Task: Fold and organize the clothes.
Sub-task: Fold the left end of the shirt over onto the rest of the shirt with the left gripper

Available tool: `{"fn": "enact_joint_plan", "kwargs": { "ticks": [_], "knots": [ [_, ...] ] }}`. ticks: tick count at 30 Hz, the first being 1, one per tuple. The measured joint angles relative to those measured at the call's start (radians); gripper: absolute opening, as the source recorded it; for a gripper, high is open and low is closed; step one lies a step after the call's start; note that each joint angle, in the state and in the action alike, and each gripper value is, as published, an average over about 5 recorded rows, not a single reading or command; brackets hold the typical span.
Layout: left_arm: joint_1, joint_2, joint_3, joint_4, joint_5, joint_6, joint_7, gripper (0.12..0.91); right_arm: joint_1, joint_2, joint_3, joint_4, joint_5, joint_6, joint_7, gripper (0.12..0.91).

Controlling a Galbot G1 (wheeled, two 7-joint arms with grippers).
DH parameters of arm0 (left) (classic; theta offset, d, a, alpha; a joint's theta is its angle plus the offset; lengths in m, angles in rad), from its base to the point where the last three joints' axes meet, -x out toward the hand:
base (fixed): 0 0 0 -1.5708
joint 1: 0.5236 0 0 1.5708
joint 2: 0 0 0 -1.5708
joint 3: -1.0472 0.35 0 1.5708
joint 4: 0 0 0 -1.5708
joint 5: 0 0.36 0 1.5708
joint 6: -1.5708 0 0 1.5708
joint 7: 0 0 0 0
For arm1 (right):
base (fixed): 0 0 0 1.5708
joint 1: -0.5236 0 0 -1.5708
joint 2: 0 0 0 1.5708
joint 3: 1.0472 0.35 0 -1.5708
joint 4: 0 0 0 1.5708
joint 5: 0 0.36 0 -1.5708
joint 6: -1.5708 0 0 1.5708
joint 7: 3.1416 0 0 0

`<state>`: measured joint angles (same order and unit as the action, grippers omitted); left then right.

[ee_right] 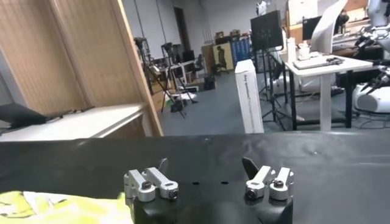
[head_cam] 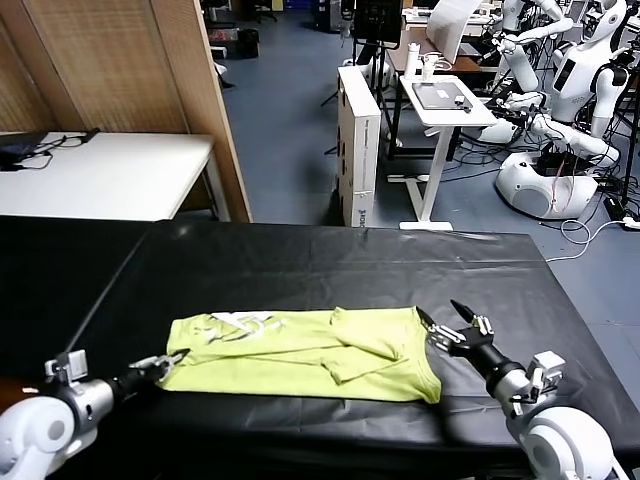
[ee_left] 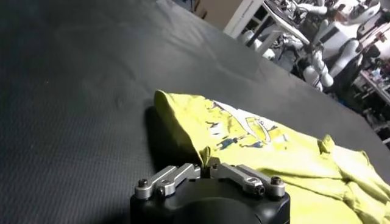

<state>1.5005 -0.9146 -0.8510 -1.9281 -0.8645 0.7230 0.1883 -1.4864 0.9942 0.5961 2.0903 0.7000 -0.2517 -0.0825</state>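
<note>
Head view: lime T-shirt (head_cam: 300,355) spread lengthwise across the near middle of the black table (head_cam: 330,260), partly folded, one flap doubled over toward the right, whitish print at the far left end. Left gripper (head_cam: 172,362) at the shirt's near left corner, fingers drawn together on the hem there. Right gripper (head_cam: 450,325) just beside the shirt's right edge, fingers spread apart, nothing between them. Far off, a white table (head_cam: 100,170) on the left, a tall carton (head_cam: 358,140), a small desk (head_cam: 445,100) and other robots (head_cam: 560,80) on the right. No bin, basket or box for clothes anywhere in sight.

Left wrist view: fingers (ee_left: 210,163) closed with a pinch of yellow-green cloth bunched up between them; rest of the shirt trailing away over the black cover, print upward.

Right wrist view: fingers (ee_right: 163,165) wide apart above bare black cover; only a yellow sliver of shirt at one low corner.

Judged from the sag and creases: light, soft, limp cotton, no stiffness, likely to drag and wrinkle on the matte cover. Best hold: hem corners or a doubled edge, both ends lifted together.
</note>
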Motion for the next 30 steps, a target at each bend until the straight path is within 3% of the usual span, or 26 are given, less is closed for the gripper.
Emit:
{"fn": "enact_joint_plan", "kwargs": {
  "ticks": [8,13,19,30],
  "knots": [
    [0.060,0.020,-0.126,-0.038,0.248,-0.096,-0.015,0.178,0.011,0.016,-0.026,-0.009,-0.025,0.004,0.002,0.907],
    [0.082,-0.017,-0.133,-0.104,0.236,-0.063,-0.057,0.178,-0.004,0.028,-0.025,-0.004,-0.043,0.007,0.003,0.907],
    [0.055,-0.113,-0.036,-0.223,0.087,0.013,-0.145,0.178,-0.042,0.050,0.007,-0.005,-0.089,0.032,-0.007,0.907],
    [-0.057,-0.268,0.243,-0.291,0.027,0.014,-0.223,0.178,-0.117,0.104,0.040,-0.011,-0.198,0.078,-0.023,0.907]
  ]
}}
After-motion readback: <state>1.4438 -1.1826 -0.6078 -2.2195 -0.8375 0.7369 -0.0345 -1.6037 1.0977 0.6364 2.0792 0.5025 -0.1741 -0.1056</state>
